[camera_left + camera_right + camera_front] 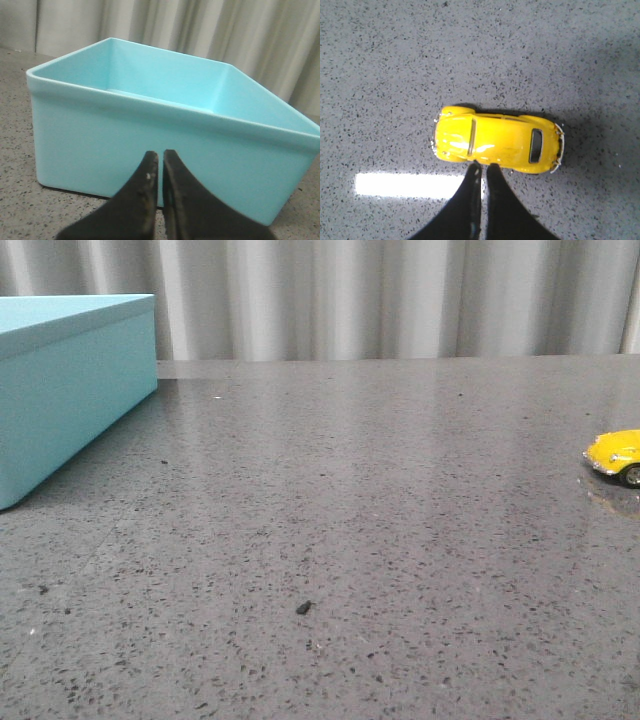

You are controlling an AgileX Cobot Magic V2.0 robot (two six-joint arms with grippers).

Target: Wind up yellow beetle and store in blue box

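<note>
The yellow beetle (pixel 618 454) stands on the table at the far right edge of the front view, partly cut off. Seen from above in the right wrist view, the yellow beetle (pixel 497 145) lies sideways just past my right gripper (pixel 483 166), which is shut with nothing between its fingers. The blue box (pixel 62 380) sits at the far left of the table. In the left wrist view the blue box (pixel 165 145) is open-topped and looks empty, close in front of my left gripper (pixel 160 155), which is shut and empty. Neither gripper shows in the front view.
The table top (pixel 340 540) is dark grey speckled stone, with a small dark speck (pixel 303 608) near the front. A pale pleated curtain (pixel 400 295) hangs behind the table's far edge. A bright light reflection (pixel 405 185) lies on the surface beside the right fingers.
</note>
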